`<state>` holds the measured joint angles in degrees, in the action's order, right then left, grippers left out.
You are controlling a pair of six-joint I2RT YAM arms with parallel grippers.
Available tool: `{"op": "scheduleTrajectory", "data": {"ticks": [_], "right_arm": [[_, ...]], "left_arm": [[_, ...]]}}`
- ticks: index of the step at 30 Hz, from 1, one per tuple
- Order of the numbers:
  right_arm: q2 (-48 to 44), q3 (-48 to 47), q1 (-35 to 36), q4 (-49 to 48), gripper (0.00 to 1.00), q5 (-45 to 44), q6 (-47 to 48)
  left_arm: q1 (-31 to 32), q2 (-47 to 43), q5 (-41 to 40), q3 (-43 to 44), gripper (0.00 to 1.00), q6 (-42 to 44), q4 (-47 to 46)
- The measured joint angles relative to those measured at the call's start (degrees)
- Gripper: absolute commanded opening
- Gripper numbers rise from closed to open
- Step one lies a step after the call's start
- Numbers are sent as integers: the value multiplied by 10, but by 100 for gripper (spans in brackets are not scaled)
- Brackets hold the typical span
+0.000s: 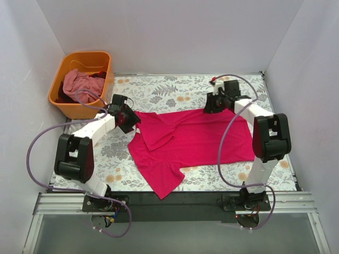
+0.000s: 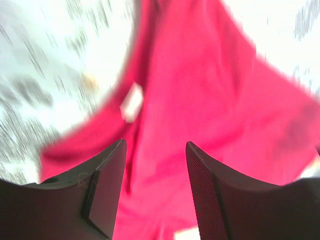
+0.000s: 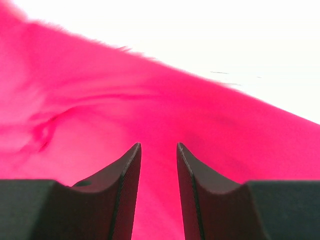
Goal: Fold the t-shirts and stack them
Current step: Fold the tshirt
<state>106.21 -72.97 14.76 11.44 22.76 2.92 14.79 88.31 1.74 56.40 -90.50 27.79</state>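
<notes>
A vivid crimson-pink t-shirt (image 1: pixel 196 137) lies spread on the floral table, its left part folded over and one sleeve reaching toward the near edge. My left gripper (image 1: pixel 128 119) is open just above the shirt's far left corner. The left wrist view is blurred and shows the shirt (image 2: pixel 200 85) and its white neck label (image 2: pixel 131 102) beyond the open gripper (image 2: pixel 155 142). My right gripper (image 1: pixel 211 107) is open over the shirt's far edge, with cloth (image 3: pixel 100 115) under the gripper (image 3: pixel 159 145). A paler dusty pink shirt (image 1: pixel 79 82) lies crumpled in the basket.
An orange plastic basket (image 1: pixel 55 87) stands at the far left corner and also holds a dark red garment (image 1: pixel 98 76). White walls close in the floral table (image 1: pixel 159 87) on three sides. Purple cables loop beside both arms.
</notes>
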Motion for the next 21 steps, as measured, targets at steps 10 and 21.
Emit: {"op": "scheduleTrajectory", "data": {"ticks": [10,21], "right_arm": [[7,7,-203,-69,37,-19,-148],[66,23,-236,-120,36,0,-208]], "left_arm": [[-33,205,-60,161,45,47,-13],[-33,277,-94,238,18,71,-13]]}}
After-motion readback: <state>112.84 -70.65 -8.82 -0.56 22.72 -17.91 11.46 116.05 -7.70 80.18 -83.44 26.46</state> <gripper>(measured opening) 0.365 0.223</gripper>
